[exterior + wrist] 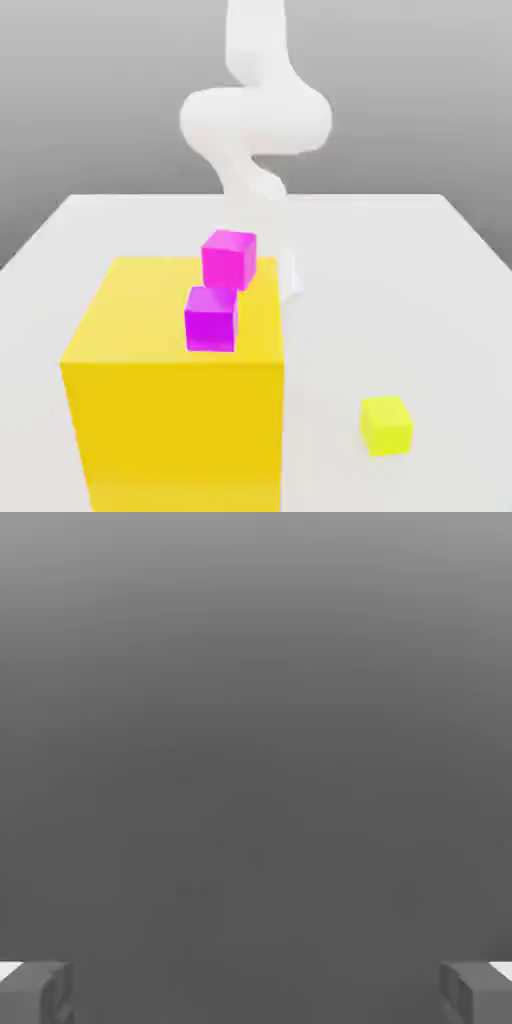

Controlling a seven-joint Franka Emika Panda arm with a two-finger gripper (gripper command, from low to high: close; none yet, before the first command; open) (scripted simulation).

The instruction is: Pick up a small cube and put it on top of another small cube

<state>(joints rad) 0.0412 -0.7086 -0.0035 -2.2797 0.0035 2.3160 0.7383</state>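
The white arm point(258, 118) stands beyond the large yellow block point(180, 435), over a pale table point(400, 300). The block is the largest object here; treat it as a fixed obstacle and keep the hand above its top face in any travel across it.

The gripper point(256, 994) is open: its fingers point(50, 994) stand wide apart, with nothing held between them.

Small cubes follow. The magenta cube point(230, 261) and the purple cube point(211, 320) appear to rest on the block's top face, the purple one nearer the exterior view's camera; whether they touch cannot be told. The small yellow cube point(386, 426) lies on the table, toward the exterior view's right, well apart from the block.

Cube to be lifted: small teal cube. Its position cannot be established from here; locate it before any descent.

Expected handling: light, rigid, not fragile. Flat faces should give good pad contact; smooth sides may slip if the grip is shallow or only an edge is caught. Recommended hold: approach from above, align the pads with two opposite upright faces, and close centrally at about mid-height. Avoid corners, which would turn the cube. Keep its underside level and free for seating on the supporting cube.
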